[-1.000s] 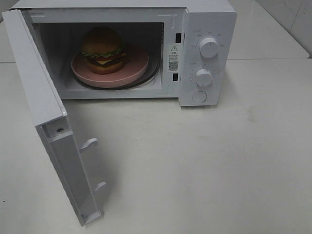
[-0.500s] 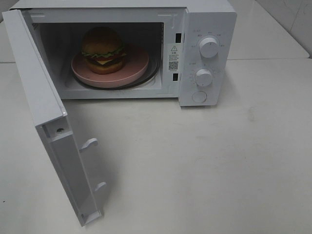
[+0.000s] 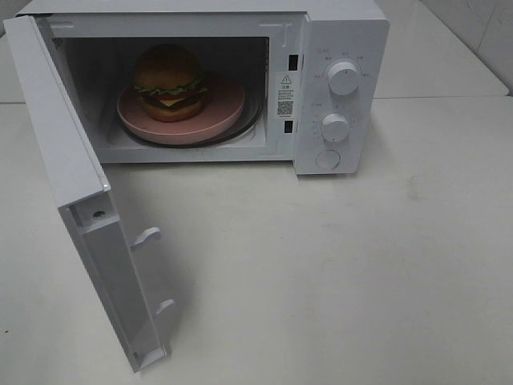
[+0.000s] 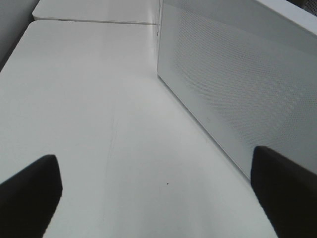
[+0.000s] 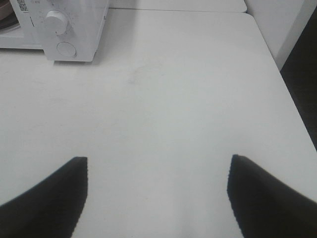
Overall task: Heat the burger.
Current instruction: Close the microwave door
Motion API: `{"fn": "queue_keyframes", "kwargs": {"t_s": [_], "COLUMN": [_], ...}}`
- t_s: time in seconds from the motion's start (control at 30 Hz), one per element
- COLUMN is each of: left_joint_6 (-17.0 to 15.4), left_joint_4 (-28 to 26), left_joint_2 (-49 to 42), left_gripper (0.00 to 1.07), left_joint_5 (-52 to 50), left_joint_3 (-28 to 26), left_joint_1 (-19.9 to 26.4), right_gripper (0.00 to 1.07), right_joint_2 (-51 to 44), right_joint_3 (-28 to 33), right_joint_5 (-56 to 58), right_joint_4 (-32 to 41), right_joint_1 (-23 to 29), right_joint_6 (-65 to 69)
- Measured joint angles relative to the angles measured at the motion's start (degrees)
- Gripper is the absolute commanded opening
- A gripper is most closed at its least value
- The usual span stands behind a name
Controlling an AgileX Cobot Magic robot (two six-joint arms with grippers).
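Observation:
The burger (image 3: pixel 169 82), with a brown bun and green, yellow and red layers, sits on a pink plate (image 3: pixel 228 103) inside the open white microwave (image 3: pixel 345 32). Its door (image 3: pixel 76 192) stands swung out toward the front left. Neither arm shows in the exterior high view. In the left wrist view my left gripper (image 4: pixel 156 186) is open over bare table, beside the door's perforated outer face (image 4: pixel 237 84). In the right wrist view my right gripper (image 5: pixel 157 191) is open with nothing between its fingers, well away from the microwave's control panel (image 5: pixel 64 27).
Two dials (image 3: pixel 343 78) (image 3: pixel 335 127) and a round button (image 3: pixel 327 159) are on the microwave's right panel. The white table (image 3: pixel 337 273) spreads in front of the microwave. A seam joins a second table behind (image 4: pixel 94 21). The table's right edge drops off (image 5: pixel 292 99).

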Motion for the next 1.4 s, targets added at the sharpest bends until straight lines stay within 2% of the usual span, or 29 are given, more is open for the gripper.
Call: {"fn": "queue_keyframes", "kwargs": {"t_s": [0.17, 0.23, 0.3, 0.33, 0.37, 0.4, 0.43, 0.47, 0.5, 0.53, 0.57, 0.6, 0.63, 0.67, 0.7, 0.87, 1.03, 1.07, 1.1, 1.17, 1.2, 1.23, 1.27, 1.33, 1.4], "left_joint_6": [0.0, 0.0, 0.0, 0.0, 0.0, 0.0, 0.0, 0.0, 0.0, 0.0, 0.0, 0.0, 0.0, 0.0, 0.0, 0.0, 0.0, 0.0, 0.0, 0.0, 0.0, 0.0, 0.0, 0.0, 0.0], "left_joint_4": [0.0, 0.0, 0.0, 0.0, 0.0, 0.0, 0.0, 0.0, 0.0, 0.52, 0.52, 0.86, 1.49, 1.49, 1.78, 2.92, 3.84, 3.84, 4.24, 4.41, 4.41, 4.41, 4.41, 4.41, 4.41], "left_joint_2": [0.34, 1.38, 4.07, 4.07, 6.36, 6.36, 7.62, 9.8, 9.8, 12.09, 12.09, 13.41, 15.93, 15.93, 18.28, 22.4, 26.64, 26.64, 28.02, 28.65, 30.19, 30.19, 31.97, 32.77, 36.04], "left_gripper": [0.95, 0.91, 0.8, 0.8, 0.67, 0.67, 0.61, 0.46, 0.46, 0.29, 0.29, 0.22, 0.06, 0.06, 0.0, 0.0, 0.0, 0.0, 0.0, 0.0, 0.0, 0.0, 0.0, 0.0, 0.0], "left_joint_5": [-1.38, -3.72, -6.7, -6.7, -7.96, -7.96, -8.42, -9.28, -9.28, -10.14, -10.14, -10.71, -12.03, -12.03, -13.69, -19.94, -32.43, -32.43, -38.22, -40.57, -46.64, -46.64, -52.77, -55.35, -63.77], "left_joint_3": [-0.74, -1.26, -1.38, -1.38, -1.38, -1.38, -1.38, -1.38, -1.38, -1.38, -1.38, -1.38, -1.38, -1.38, -1.38, -0.46, 4.41, 4.41, 6.76, 7.73, 10.2, 10.2, 12.43, 13.24, 15.47], "left_joint_1": [0.0, 0.0, 0.0, 0.0, 0.0, 0.0, 0.0, 0.0, 0.0, 0.0, 0.0, 0.0, 0.0, 0.0, 0.0, 0.0, 0.0, 0.0, 0.0, 0.0, 0.0, 0.0, 0.0, 0.0, 0.0], "right_gripper": [0.75, 0.75, 0.75, 0.75, 0.75, 0.75, 0.75, 0.75, 0.75, 0.75, 0.75, 0.75, 0.75, 0.75, 0.75, 0.75, 0.75, 0.75, 0.75, 0.75, 0.75, 0.75, 0.75, 0.75, 0.75], "right_joint_2": [0.0, 0.0, 0.0, 0.0, 0.0, 0.0, 0.0, 0.0, 0.0, 0.0, 0.0, 0.0, 0.0, 0.0, 0.0, 0.0, 0.0, 0.0, 0.0, 0.0, 0.0, 0.0, 0.0, 0.0, 0.0], "right_joint_3": [0.0, 0.0, 0.0, 0.0, 0.0, 0.0, 0.0, 0.0, 0.0, 0.0, 0.0, 0.0, 0.0, 0.0, 0.0, 0.0, 0.0, 0.0, 0.0, 0.0, 0.0, 0.0, 0.0, 0.0, 0.0], "right_joint_5": [0.0, 0.0, 0.0, 0.0, 0.0, 0.0, 0.0, 0.0, 0.0, 0.0, 0.0, 0.0, 0.0, 0.0, 0.0, 0.0, 0.0, 0.0, 0.0, 0.0, 0.0, 0.0, 0.0, 0.0, 0.0], "right_joint_4": [0.0, 0.0, 0.11, 0.11, 0.17, 0.17, 0.17, 0.23, 0.23, 0.23, 0.23, 0.23, 0.23, 0.23, 0.23, 0.23, 0.23, 0.23, 0.23, 0.23, 0.29, 0.29, 0.29, 0.29, 0.29], "right_joint_1": [0.0, 0.0, 0.0, 0.0, -0.11, -0.11, -0.06, -0.06, -0.06, -0.06, -0.06, -0.06, -0.06, -0.06, -0.06, -0.06, -0.06, -0.06, -0.06, -0.06, -0.06, -0.06, -0.06, -0.06, -0.06], "right_joint_6": [0.0, 0.0, 0.0, 0.0, 0.0, 0.0, 0.0, 0.0, 0.0, 0.0, 0.0, 0.0, 0.0, 0.0, 0.0, 0.0, 0.0, 0.0, 0.0, 0.0, 0.0, 0.0, 0.0, 0.0, 0.0]}}
